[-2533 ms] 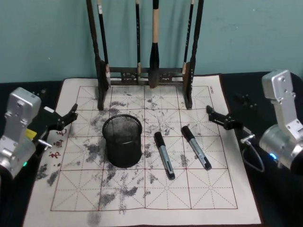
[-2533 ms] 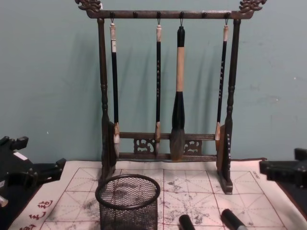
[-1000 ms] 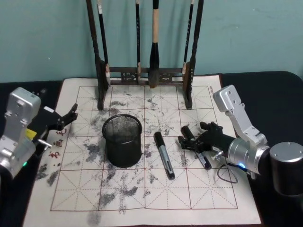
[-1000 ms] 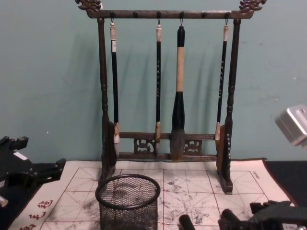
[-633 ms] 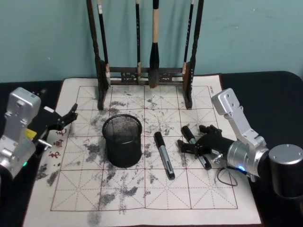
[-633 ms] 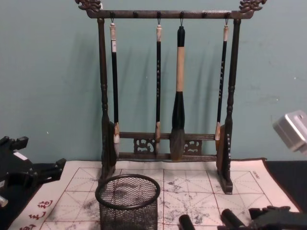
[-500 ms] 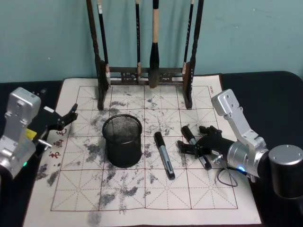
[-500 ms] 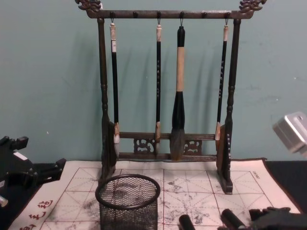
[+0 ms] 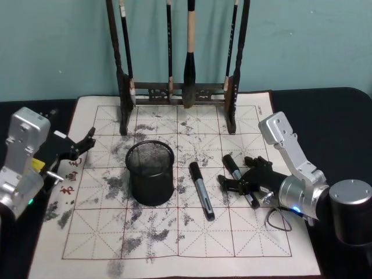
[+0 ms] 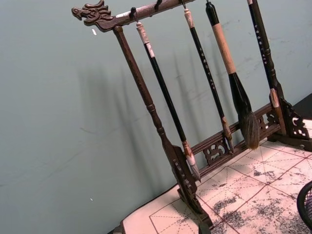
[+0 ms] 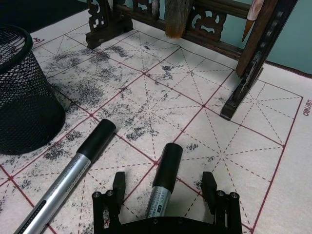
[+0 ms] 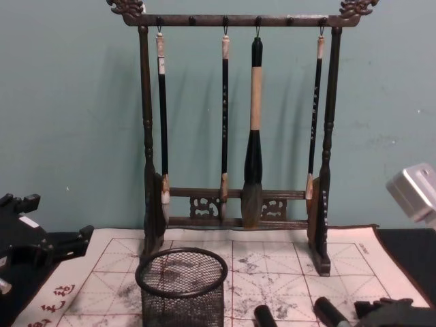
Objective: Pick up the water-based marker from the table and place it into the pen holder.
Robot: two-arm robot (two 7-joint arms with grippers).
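Head view: my right gripper (image 9: 237, 173) sits low on the worktop (image 9: 174, 244), jaws wide astride the right-hand marker (image 9: 231, 164) — its barrel is partly hidden beneath. A second marker (image 9: 201, 190) lies between it and the pen holder (image 9: 150, 173). The left gripper (image 9: 84, 144) is parked at the cloth's left edge, spread.

Right wrist view: both fingers (image 11: 118, 184) are clear of the marker.

Chest view: the holder is cut off below — the caps barely show.

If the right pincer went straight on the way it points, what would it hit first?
Probably the right-hand marker: the open right pincer straddles its barrel, cap ahead. Past that, bare cloth, then the brush rack, though depth is unclear.
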